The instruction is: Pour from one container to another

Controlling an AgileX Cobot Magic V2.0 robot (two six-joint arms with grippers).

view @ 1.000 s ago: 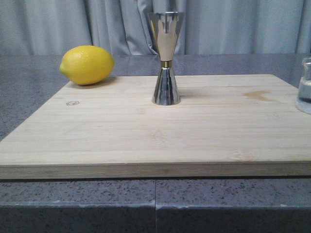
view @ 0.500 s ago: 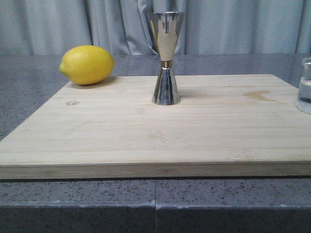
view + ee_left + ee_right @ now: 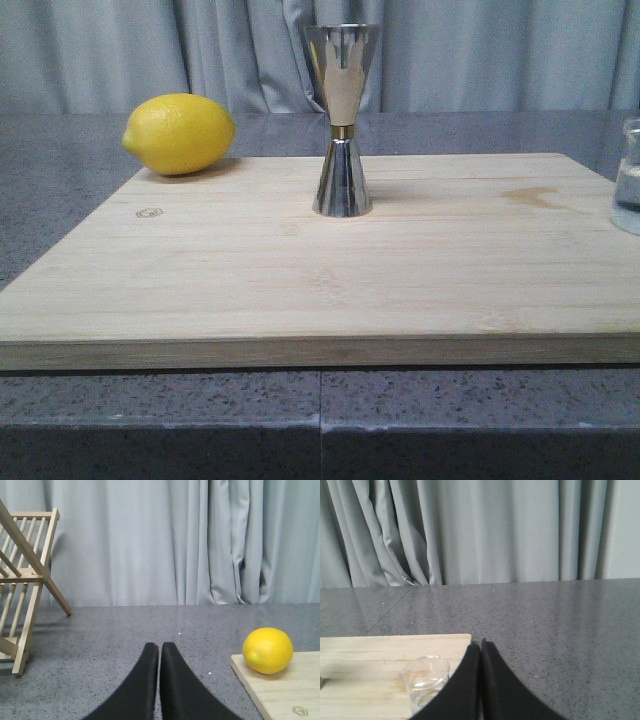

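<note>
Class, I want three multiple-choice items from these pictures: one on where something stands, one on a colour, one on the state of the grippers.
1. Where does the jigger stand?
A. on the cutting board
B. on the bare counter
C. inside the wooden rack

2. What colour is the band at the jigger's waist?
A. red
B. gold
C. black

3. How are the left gripper and right gripper?
A. both wide open
B. both shut, holding nothing
C. one clamped on the beaker

Answers: 1 A, its base rests on the wood. 2 B, a thin gold ring shows. 3 B, each wrist view shows fingertips together and empty.
</note>
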